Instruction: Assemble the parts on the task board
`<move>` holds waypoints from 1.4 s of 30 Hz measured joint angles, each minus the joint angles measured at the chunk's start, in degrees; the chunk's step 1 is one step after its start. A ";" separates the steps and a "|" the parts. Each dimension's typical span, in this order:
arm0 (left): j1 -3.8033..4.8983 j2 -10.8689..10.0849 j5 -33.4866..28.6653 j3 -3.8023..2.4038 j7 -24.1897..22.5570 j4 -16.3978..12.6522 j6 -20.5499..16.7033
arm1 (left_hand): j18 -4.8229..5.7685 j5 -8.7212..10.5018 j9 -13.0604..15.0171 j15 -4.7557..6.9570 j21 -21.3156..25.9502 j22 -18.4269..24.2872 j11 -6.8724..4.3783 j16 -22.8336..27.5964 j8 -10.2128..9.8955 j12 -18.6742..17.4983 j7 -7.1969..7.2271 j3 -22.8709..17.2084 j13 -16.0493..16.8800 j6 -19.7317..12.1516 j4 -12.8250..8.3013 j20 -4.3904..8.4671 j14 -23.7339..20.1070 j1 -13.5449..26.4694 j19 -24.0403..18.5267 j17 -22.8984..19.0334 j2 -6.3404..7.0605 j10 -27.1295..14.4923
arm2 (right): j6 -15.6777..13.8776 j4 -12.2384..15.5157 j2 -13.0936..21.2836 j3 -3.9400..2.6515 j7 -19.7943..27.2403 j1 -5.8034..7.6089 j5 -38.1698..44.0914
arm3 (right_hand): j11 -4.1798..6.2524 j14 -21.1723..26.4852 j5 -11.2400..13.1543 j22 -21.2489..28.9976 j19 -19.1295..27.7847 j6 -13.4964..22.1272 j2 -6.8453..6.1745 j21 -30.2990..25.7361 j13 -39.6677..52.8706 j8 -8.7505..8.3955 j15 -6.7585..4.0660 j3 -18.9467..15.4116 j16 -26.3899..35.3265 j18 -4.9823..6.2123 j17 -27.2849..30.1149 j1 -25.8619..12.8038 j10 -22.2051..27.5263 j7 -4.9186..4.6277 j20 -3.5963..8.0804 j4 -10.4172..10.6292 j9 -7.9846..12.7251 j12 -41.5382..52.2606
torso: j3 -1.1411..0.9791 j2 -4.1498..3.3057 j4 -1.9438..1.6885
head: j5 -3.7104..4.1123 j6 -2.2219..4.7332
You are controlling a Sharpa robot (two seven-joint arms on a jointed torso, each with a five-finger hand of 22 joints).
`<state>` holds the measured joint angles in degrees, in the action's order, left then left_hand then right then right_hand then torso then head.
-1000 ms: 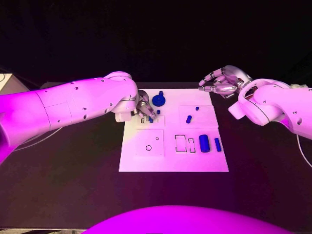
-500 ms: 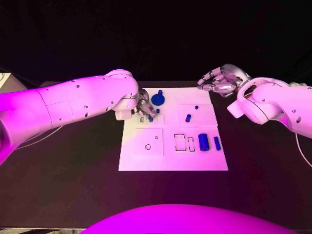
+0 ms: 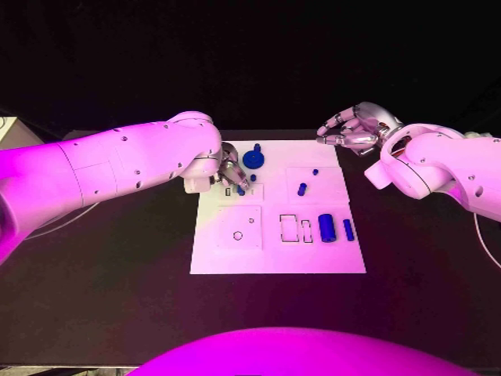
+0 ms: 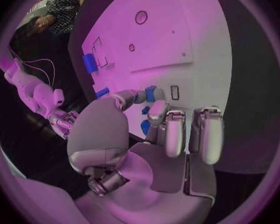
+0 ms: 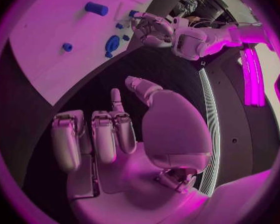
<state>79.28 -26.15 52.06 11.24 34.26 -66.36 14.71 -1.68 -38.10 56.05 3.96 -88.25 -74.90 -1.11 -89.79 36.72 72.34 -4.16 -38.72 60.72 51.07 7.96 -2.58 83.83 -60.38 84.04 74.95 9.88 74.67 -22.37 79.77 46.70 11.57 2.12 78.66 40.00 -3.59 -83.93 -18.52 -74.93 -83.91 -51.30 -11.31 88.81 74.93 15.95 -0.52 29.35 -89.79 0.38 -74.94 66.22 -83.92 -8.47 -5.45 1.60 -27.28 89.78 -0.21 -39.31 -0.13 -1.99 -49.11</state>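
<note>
On the white task board (image 3: 278, 258), the left hand (image 3: 232, 171) pinches a small blue part (image 4: 150, 93) in its fingers beside a round blue part (image 3: 254, 160), while the right hand (image 3: 353, 131) hovers empty, fingers loosely curled, over the tabletop (image 3: 104, 282).

Task board (image 3: 275, 251): flat white plate, matt, smooth, thin dark outlines printed or cut in. Parts: blue cylinder (image 3: 327, 228), round blue piece (image 3: 254, 160) just beyond left hand (image 3: 230, 172), look like smooth plastic, slight sheen. Table (image 3: 115, 290): black, matt. Both hands: silvery metal-look shells, satin sheen; right hand (image 3: 355, 131) same finish. Arms (image 3: 104, 168): white, smooth glossy casing, small dark fastener dots.
</note>
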 measured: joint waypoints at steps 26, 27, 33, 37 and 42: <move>0.01 0.68 -0.41 -0.01 0.36 0.88 0.10 | -0.01 0.50 0.37 0.22 0.00 0.00 -0.34 0.00 0.34 0.45 0.39 0.00 0.57 0.78 0.00 0.43 0.23 0.69 0.01 -0.01 -0.28 0.89 | -0.02 0.00 0.07 0.00 0.00 0.00 -0.07 | 0.00 0.00 0.00 0.02 0.00 0.00 0.00 -0.24 -0.01 -0.29 0.00 -0.16 0.00 0.00 0.02 0.00 0.00 0.00 0.00 0.16 -0.04 0.00 | 0.01 -0.08 0.02 | -0.10 -0.03; 0.01 0.77 -0.43 0.00 0.45 0.99 0.11 | 0.00 0.74 0.37 0.22 0.00 0.00 -0.32 0.00 0.52 0.45 0.40 0.00 0.57 0.81 0.00 0.43 0.23 0.88 0.01 -0.01 -0.34 0.93 | -0.02 0.02 0.08 0.00 0.00 0.00 -0.07 | 0.00 0.00 0.00 0.02 0.00 0.00 0.00 -0.24 -0.01 -0.28 0.00 -0.16 0.00 0.00 0.02 0.00 0.00 0.00 0.00 0.16 -0.04 0.00 | 0.00 -0.08 0.02 | -0.10 -0.05; 0.02 1.37 -0.49 0.12 0.96 1.72 0.29 | 0.00 1.60 0.63 0.43 0.00 0.00 -0.51 0.00 1.16 0.45 1.06 0.79 0.73 1.20 -0.79 0.43 0.01 1.78 0.01 -0.02 -1.24 1.15 | -0.03 0.09 0.11 0.00 0.01 0.00 -0.08 | 0.00 0.00 0.00 0.02 0.00 0.00 0.00 -0.24 -0.02 -0.28 0.00 -0.16 0.00 0.00 0.02 0.00 0.00 0.00 0.00 0.16 -0.04 0.00 | -0.02 -0.08 0.05 | -0.02 -0.19; 0.04 1.63 -0.52 0.21 1.14 2.12 0.46 | 0.00 1.96 0.49 0.66 0.00 0.00 -0.61 0.00 0.85 0.45 1.54 1.54 0.73 1.67 -1.54 0.65 0.22 2.75 -0.20 -0.02 -1.03 1.26 | -0.03 0.20 0.14 0.00 0.03 0.00 -0.10 | 0.00 0.00 0.00 0.02 0.00 0.00 0.00 -0.44 -0.02 -0.28 0.00 -0.16 0.00 0.00 0.02 0.00 0.00 0.00 0.00 0.16 -0.04 0.00 | -0.02 -0.04 0.05 | 0.02 -0.24; 0.04 1.74 -0.53 0.28 1.19 2.35 0.57 | 0.00 2.98 0.11 0.68 0.00 0.00 -0.71 0.00 0.79 0.45 1.98 2.19 0.84 1.84 -2.20 0.85 0.21 3.59 0.00 -0.02 -0.79 1.35 | -0.04 0.30 0.17 0.00 0.06 0.00 -0.12 | 0.00 0.00 0.00 0.03 0.00 0.00 0.00 -0.50 -0.02 -0.28 0.00 -0.16 0.00 0.00 0.02 0.00 0.00 0.00 0.00 0.16 -0.03 0.00 | -0.01 -0.02 0.05 | 0.10 -0.26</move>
<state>79.32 -24.41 51.53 11.52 35.46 -64.02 15.28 -1.68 -35.13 56.16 4.64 -88.25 -74.90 -1.82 -89.79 37.51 72.79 -2.18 -36.53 61.56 52.91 5.76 -1.73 84.04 -56.79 84.04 74.93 9.09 76.01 -22.41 80.07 46.88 11.57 2.18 78.67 39.88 -3.59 -83.93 -18.52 -74.90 -83.91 -51.30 -11.31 88.32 74.91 15.67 -0.52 29.19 -89.79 0.38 -74.91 66.22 -83.92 -8.47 -5.45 1.76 -27.31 89.78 -0.21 -39.33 -0.08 -1.89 -49.37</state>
